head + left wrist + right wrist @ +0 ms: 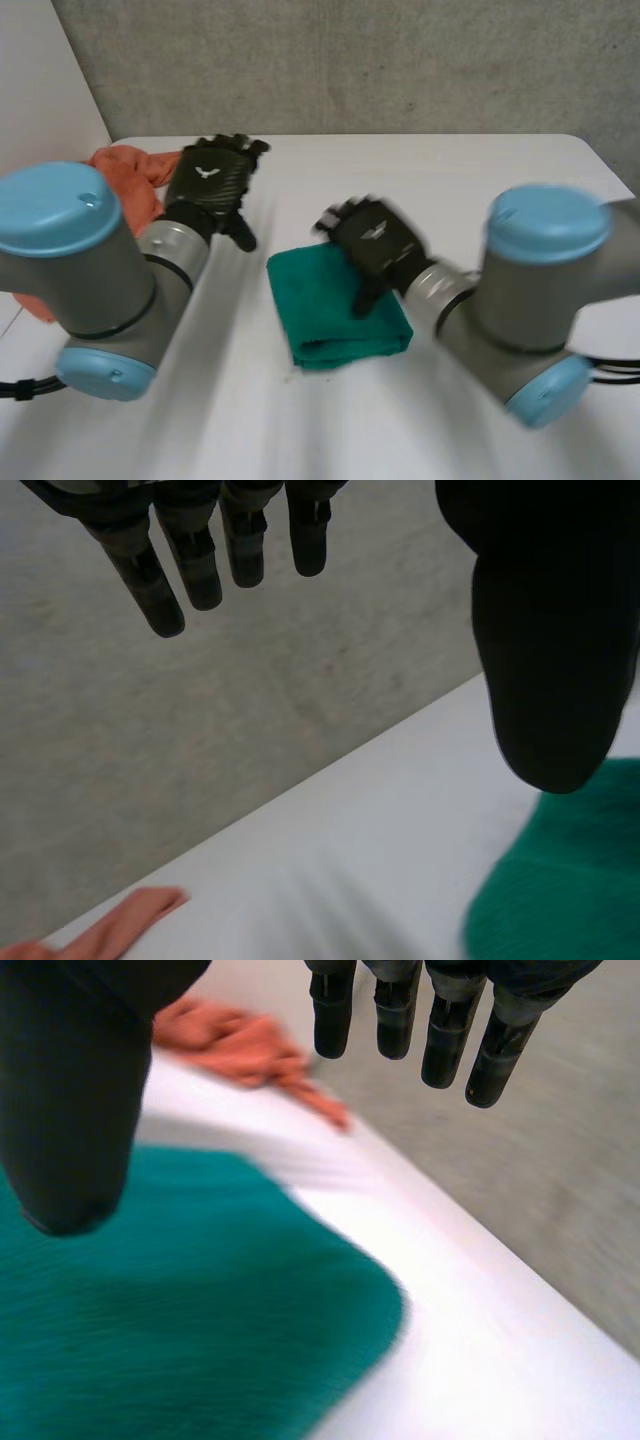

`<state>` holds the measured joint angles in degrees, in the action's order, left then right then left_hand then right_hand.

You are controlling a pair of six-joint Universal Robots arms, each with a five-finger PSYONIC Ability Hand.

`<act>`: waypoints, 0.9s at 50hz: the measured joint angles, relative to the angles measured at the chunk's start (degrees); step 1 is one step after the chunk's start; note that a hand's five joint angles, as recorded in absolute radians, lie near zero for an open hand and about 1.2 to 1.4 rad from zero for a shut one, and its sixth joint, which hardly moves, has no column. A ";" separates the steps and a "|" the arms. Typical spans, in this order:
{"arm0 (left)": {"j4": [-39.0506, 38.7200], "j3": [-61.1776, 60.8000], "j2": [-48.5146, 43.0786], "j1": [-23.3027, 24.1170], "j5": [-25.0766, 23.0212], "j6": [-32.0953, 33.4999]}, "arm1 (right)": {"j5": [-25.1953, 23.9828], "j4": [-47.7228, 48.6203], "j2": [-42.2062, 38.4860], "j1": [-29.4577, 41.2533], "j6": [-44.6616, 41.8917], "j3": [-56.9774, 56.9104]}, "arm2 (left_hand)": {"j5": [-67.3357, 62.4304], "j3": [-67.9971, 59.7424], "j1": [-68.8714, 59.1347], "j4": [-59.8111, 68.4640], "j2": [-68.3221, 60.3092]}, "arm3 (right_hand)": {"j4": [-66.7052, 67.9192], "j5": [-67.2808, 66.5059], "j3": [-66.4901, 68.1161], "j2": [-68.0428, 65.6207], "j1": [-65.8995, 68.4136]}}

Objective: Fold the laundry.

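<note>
While the green cloth [340, 325] lies folded at the near middle of the table [480, 170], the right hand [375, 240] hovers over it, fingers straight, empty. Farther left, the left hand [208, 182], also spread and empty, likely must grasp the crumpled orange cloth [125, 165] next.

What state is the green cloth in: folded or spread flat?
Folded: the green cloth lies as a small thick rectangle, with a rounded doubled edge on the side nearest the robot.

Lab-like test space — bare white table [450, 180], grey concrete wall [350, 60]
</note>
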<state>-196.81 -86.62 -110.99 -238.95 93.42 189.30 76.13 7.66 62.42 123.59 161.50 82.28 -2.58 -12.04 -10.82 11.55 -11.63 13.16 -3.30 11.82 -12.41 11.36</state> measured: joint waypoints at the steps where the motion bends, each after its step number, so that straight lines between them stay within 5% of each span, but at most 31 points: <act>1: 0.04 0.22 -0.25 0.39 -0.02 -0.09 | -0.09 -0.26 0.36 -0.97 2.01 -0.17 | 0.00 0.00 0.00 0.00 0.00 | 0.00 -0.01 0.00 0.00 0.00; 8: 4.29 5.06 -7.16 5.95 -0.69 -0.69 | -1.85 -7.89 -2.42 -7.04 14.65 -5.51 | 0.00 0.00 0.00 0.00 0.00 | 0.00 0.00 0.00 0.00 0.00; 24: 17.29 9.25 -17.78 6.20 -0.64 0.22 | -1.04 -20.08 -16.33 -6.53 6.88 -15.74 | 0.00 0.00 0.00 0.00 0.00 | 0.00 0.00 0.00 0.00 -0.53; 35: 17.29 9.36 -9.80 4.97 -4.37 1.32 | 2.24 -12.58 -4.71 -7.14 3.12 -7.07 | 0.00 0.00 0.00 0.00 0.00 | 0.00 0.29 0.00 0.00 -1.05; 45: 18.73 10.07 2.43 1.16 -16.95 -0.41 | 7.26 -5.66 4.06 -9.66 13.33 5.61 | 0.00 0.00 0.00 0.00 0.00 | 0.00 0.29 0.00 0.00 -1.05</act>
<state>-178.07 -76.55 -108.56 -237.79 76.48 188.89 83.39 1.99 66.48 113.93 174.83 87.89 -2.58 -12.05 -10.82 11.54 -11.62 13.16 -3.01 11.82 -12.41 10.31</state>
